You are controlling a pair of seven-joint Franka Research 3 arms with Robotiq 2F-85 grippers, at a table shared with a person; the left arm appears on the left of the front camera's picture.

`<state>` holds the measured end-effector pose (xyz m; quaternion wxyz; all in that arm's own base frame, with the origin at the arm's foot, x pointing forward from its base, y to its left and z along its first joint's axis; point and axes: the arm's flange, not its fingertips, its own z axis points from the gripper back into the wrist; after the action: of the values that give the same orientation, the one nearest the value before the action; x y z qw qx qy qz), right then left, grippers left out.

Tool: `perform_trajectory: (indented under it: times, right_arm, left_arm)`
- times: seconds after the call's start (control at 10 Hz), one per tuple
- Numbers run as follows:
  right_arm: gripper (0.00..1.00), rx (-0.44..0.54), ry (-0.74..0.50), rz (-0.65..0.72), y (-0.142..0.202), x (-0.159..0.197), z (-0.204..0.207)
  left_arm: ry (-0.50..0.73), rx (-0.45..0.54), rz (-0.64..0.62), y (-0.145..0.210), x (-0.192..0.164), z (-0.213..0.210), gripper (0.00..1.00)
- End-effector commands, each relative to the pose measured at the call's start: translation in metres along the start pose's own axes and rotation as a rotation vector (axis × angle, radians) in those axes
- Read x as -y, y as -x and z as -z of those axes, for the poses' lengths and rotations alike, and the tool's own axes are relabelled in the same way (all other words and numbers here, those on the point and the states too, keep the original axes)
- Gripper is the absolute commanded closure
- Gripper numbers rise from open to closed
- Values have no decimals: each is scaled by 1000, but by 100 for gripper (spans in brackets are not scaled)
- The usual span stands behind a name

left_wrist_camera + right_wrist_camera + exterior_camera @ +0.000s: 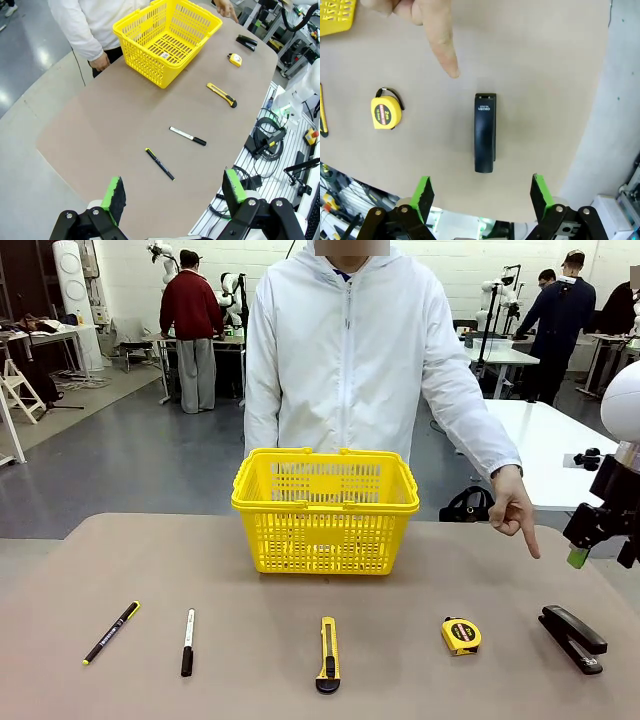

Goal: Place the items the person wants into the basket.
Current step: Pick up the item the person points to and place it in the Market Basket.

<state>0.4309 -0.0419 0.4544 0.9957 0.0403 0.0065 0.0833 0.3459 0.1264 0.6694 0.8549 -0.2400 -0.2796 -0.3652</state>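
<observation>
Person's hand [427,25] pointed at the black stapler [485,132] by the counter's [545,75] right end. Right gripper [480,180] hovered above, spread wide; I'd drop straight, pinch its narrow sides, then basket [325,502].

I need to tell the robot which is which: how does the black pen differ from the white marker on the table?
The black pen has a dark barrel with a yellow tip; the marker has a white barrel with a black cap. The pen lies slanted at the robot's far left; the marker lies nearly straight, just right of it. Both are slim, lie flat on the table, apart from each other, and outside the basket.
</observation>
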Motion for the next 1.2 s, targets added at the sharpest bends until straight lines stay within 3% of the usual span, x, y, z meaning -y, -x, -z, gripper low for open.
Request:
perform_trajectory:
  times: [0.0, 0.1, 0.7, 1.1]
  right_arm:
    - [0, 1, 2, 2, -7, 2, 0]
    - [0, 0, 0, 0, 0, 0, 0]
    - [0, -82, 42, 7, -10, -1, 109]
    - [0, -117, 55, -18, -9, -2, 128]
  left_arm:
    - [8, 6, 9, 0, 0, -3, 0]
    - [8, 6, 9, 0, 0, -3, 0]
    - [8, 6, 9, 0, 0, -3, 0]
    - [8, 6, 9, 0, 0, -3, 0]
